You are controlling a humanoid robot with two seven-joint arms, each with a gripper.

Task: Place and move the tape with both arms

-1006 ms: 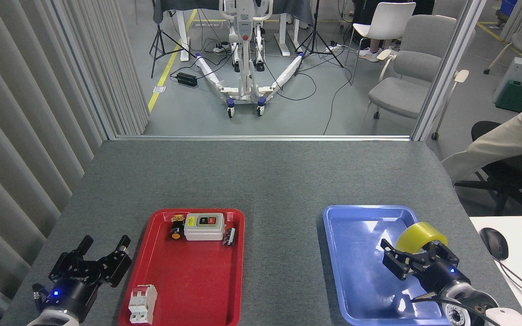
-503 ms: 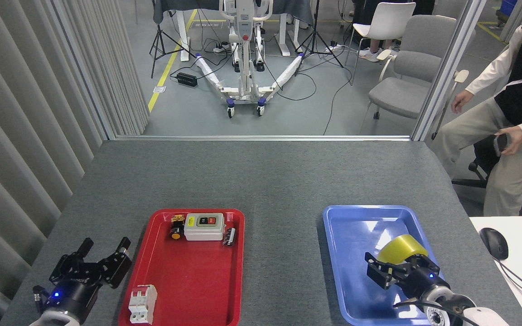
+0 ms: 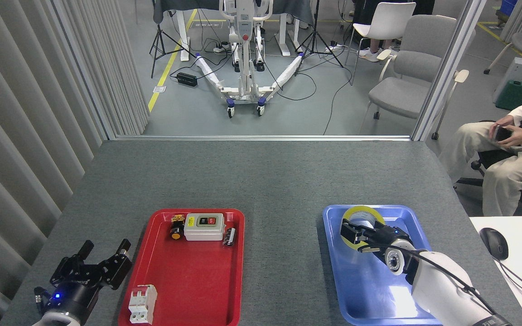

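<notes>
The right end effector [image 3: 354,236], fingers open at the wide roll of translucent yellow packing tape [image 3: 361,226], is now over the far left corner of the blue plastic tray [image 3: 333,253], having moved the roll there from the tray's right side within the last second; in my judgement this is staging the roll toward the table centre. The roll is now presenting its open ring face and pale core, no longer its yellow side. The left end effector [image 3: 104,252] is idling, fingers apart, near the front left table [image 3: 265,176] corner, beside the red plastic tray [image 3: 188,280].
</notes>
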